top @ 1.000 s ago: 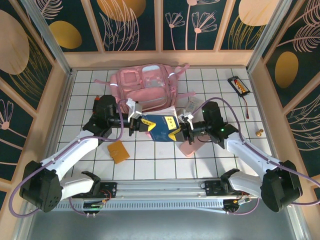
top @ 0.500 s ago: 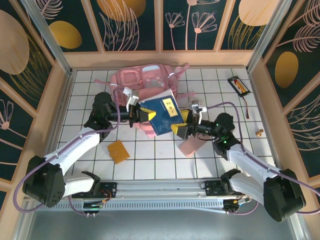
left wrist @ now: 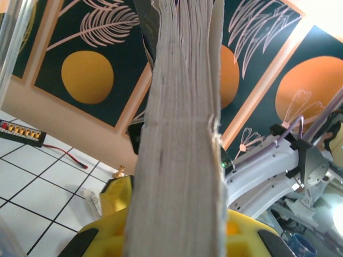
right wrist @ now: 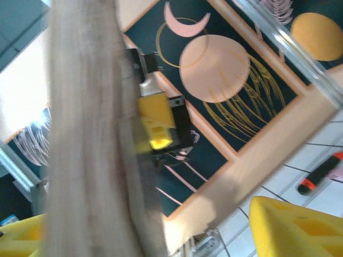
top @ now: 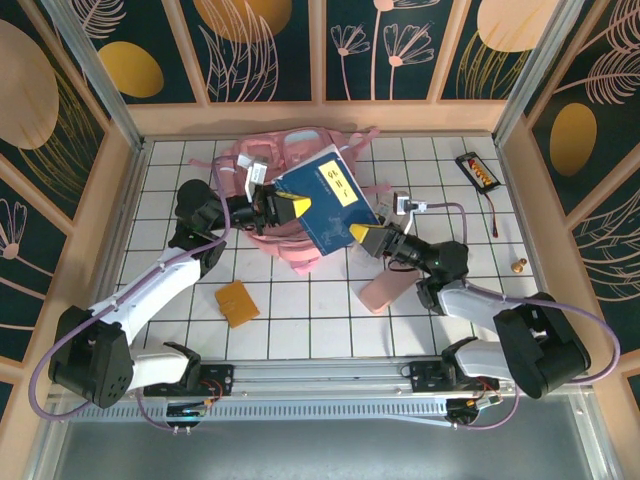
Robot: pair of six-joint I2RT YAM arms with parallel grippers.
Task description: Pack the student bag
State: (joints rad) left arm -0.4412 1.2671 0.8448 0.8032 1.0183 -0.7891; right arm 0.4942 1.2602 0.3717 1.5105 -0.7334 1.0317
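Overhead, left claw (top: 283,207) clamps a blue book (top: 325,195). The right claw (top: 360,236) straddles it, grip unclear. Just beneath both lies the pink student bag (top: 283,142), probably light and floppy; best taken by its opening's rim.

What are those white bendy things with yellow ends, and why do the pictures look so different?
They are two robot arms bolted to a table. The yellow ends are grippers, like two-finger hands. One picture looks down from above: the left gripper pinches a blue book, tilted up over the pink student bag, while the right gripper, fingers apart, sits at its lower corner. On the table also lie a small pink case, a flat tan item and a black gadget with a red wire. The other two pictures come from cameras on the wrists, so close that you see the book's page edges between yellow fingers.
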